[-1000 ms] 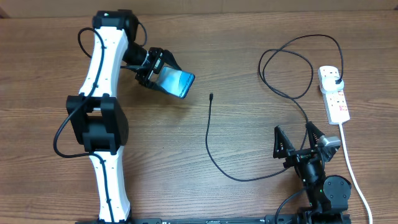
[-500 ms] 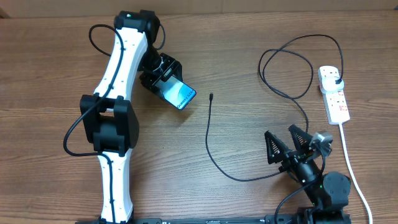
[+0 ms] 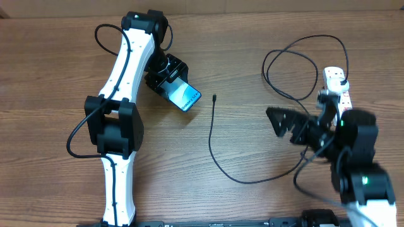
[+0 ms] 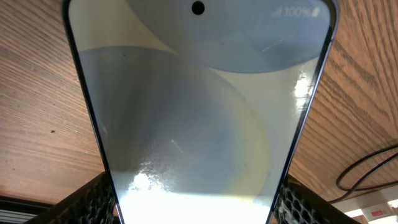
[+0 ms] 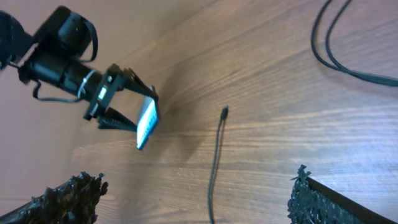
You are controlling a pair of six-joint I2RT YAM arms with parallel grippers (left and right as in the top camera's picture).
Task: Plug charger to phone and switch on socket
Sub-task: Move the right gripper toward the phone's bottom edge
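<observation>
I count two grippers, one charger, one phone and one socket. Nearest me, my right gripper [image 5: 196,208] hangs spread wide and empty above the table [image 3: 50,63], with bare wood all around the small plug tip. The thin black charger [image 3: 211,135] curves across mid-table and loops far right to the white socket [image 3: 346,101] near the edge. Left of the tip, close but apart, my left gripper [image 3: 170,82] clamps the tilted phone [image 3: 185,96], its screen lit pale blue.
</observation>
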